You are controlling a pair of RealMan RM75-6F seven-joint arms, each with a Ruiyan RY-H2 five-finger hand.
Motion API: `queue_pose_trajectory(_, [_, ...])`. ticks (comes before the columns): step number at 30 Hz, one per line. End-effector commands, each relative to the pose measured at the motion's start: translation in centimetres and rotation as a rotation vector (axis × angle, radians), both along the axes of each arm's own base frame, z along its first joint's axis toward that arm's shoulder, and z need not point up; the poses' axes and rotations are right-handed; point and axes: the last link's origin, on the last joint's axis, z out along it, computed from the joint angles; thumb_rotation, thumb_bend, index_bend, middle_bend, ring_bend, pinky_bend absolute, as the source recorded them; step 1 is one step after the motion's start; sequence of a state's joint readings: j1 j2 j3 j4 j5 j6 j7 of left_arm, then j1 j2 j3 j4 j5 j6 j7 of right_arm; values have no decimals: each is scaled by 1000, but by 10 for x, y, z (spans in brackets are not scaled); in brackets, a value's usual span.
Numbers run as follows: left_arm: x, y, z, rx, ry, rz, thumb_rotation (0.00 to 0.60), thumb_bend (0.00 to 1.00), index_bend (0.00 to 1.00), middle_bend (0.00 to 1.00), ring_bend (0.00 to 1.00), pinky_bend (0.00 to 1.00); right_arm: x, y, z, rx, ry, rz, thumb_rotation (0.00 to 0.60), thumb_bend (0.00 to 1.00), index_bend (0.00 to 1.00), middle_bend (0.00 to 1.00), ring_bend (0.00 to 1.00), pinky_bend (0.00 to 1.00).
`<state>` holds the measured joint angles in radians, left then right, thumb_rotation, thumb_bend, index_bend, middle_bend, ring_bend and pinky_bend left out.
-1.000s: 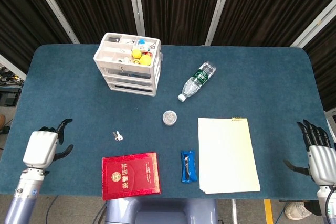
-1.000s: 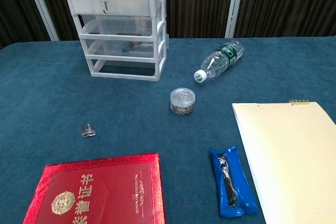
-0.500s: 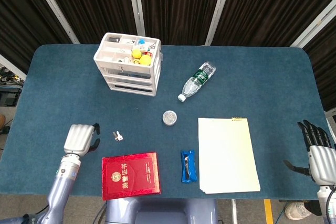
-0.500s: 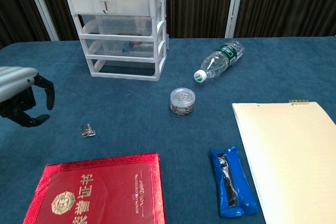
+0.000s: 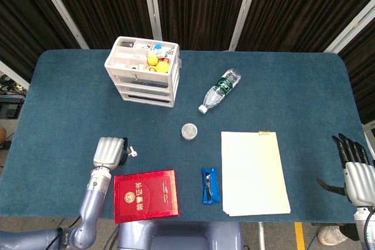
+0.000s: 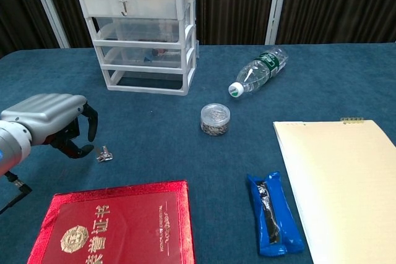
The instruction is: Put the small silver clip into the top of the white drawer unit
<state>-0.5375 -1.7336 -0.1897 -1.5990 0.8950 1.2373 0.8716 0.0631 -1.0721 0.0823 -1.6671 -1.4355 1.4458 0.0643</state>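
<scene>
The bench [image 5: 304,86] is covered in dark blue cloth and fills most of the head view; its far right corner and its middle left stretch lie bare, giving open room there. The white drawer unit [image 5: 143,80] stands near the far edge, left of centre; its open top tray holds small yellow, blue and red bits, and no writing on it can be read. The pale yellow notepad [image 5: 254,173] lies near the front edge, right of centre, its front end close to that edge; the red booklet [image 5: 146,195] lies at the front edge left of centre, with a gold emblem and gold Chinese characters on its cover, too small to read surely. The clear water bottle [image 5: 219,90] lies on its side right of the drawer unit, white cap toward the front, with a green label whose print cannot be made out. The blue packet [image 5: 210,185] lies just beside the notepad's left side; the round lidded tin [image 5: 188,131] sits near the bench's middle. The small silver clip [image 6: 104,154] lies on the cloth just behind the booklet's far left corner; the left hand [image 6: 54,123] hovers right beside it, fingers curled downward, grasping nothing, and whether a fingertip touches the clip cannot be told. The right hand [image 5: 353,165] hangs off the bench's right front corner, fingers spread and released.
</scene>
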Motion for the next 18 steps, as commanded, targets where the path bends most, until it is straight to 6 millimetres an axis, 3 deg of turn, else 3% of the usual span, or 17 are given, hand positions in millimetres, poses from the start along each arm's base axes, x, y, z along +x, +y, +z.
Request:
queue_pose_trajectory(1, [3, 2, -7, -1, -2, -1, 600, 369, 537, 1000, 907, 780, 0, 0, 0, 0, -1, 1, 600, 28, 24, 0, 0, 0])
queue_pose_trajectory(18, [4, 2, -19, -7, 14, 0, 600, 369, 539, 1000, 905, 780, 1, 0, 0, 0, -4, 1, 600, 28, 24, 0, 0, 0])
